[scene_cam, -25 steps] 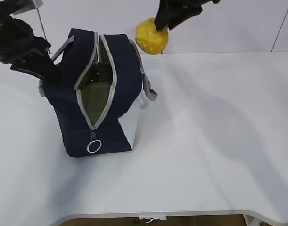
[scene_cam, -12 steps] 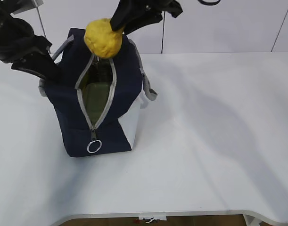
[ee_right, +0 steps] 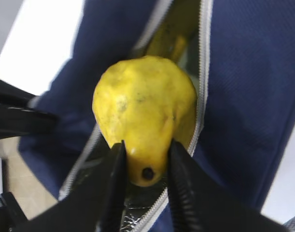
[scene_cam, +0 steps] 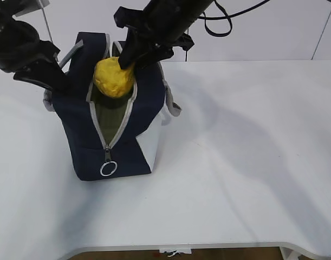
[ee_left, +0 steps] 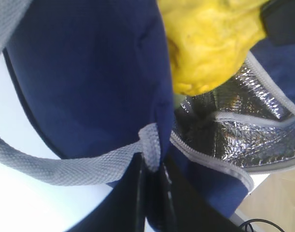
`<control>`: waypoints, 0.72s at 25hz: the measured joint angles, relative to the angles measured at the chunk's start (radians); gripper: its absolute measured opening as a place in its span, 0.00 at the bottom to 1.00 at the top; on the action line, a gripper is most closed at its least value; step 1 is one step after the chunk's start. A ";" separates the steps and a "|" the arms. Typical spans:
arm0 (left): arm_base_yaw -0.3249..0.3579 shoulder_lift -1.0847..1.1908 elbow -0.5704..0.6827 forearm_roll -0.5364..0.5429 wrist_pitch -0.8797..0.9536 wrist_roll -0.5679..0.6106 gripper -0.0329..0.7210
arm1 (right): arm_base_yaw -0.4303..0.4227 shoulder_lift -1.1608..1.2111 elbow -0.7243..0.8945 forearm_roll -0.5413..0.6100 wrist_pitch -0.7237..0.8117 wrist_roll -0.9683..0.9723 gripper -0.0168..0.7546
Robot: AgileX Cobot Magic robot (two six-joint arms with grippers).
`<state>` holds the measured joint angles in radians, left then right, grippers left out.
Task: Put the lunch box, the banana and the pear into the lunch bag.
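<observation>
The navy lunch bag point(scene_cam: 81, 143) stands at the table's left with its grey zipper open along the top. My right gripper point(scene_cam: 124, 62) is shut on the narrow neck of the yellow pear point(scene_cam: 114, 77), which hangs in the bag's opening with its wide end down. In the right wrist view the fingers point(ee_right: 113, 169) clamp the pear point(ee_right: 145, 113) over the foil lining, with a strip of the banana point(ee_right: 170, 39) showing inside beyond it. The green lid of the lunch box point(scene_cam: 113, 116) lies inside the bag. My left gripper point(ee_left: 151, 162) is shut on the bag's grey handle point(ee_left: 65, 166) at its left edge.
The bag's zipper pull ring point(scene_cam: 108, 168) hangs at its near end, and a second grey handle point(scene_cam: 173, 105) droops on its right side. The white table point(scene_cam: 241, 162) stretches to the right and forward to its front edge. A pale wall stands behind.
The right gripper has carried the pear from above and behind the bag's right side leftward and down into the zipper opening. The left gripper and the bag have stayed put.
</observation>
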<state>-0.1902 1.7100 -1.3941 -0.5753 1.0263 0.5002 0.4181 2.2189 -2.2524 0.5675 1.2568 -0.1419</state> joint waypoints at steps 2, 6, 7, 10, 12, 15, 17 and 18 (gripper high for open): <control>0.000 0.002 0.000 -0.001 0.000 0.000 0.05 | 0.000 0.000 0.000 0.000 -0.002 0.014 0.41; 0.000 0.002 0.000 -0.002 -0.001 0.000 0.05 | 0.000 0.000 0.000 0.000 -0.003 0.040 0.64; 0.000 0.002 0.000 -0.002 -0.001 0.000 0.05 | 0.000 -0.004 0.000 -0.002 -0.003 0.041 0.66; 0.000 0.002 0.000 -0.002 -0.001 0.000 0.05 | 0.000 -0.032 0.000 -0.059 -0.003 0.045 0.69; 0.000 0.002 0.000 -0.002 -0.001 0.000 0.05 | 0.000 -0.064 0.000 -0.122 -0.003 0.052 0.69; 0.000 0.002 0.000 -0.002 -0.001 0.000 0.05 | 0.000 -0.089 0.000 -0.215 -0.003 0.070 0.69; 0.000 0.002 0.000 -0.002 -0.001 0.000 0.05 | 0.000 -0.089 0.002 -0.248 -0.003 0.080 0.69; 0.000 0.002 0.000 -0.002 -0.001 0.000 0.05 | 0.000 -0.089 0.010 -0.255 -0.003 0.084 0.69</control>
<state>-0.1902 1.7119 -1.3941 -0.5777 1.0248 0.5002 0.4181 2.1303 -2.2425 0.3128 1.2535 -0.0581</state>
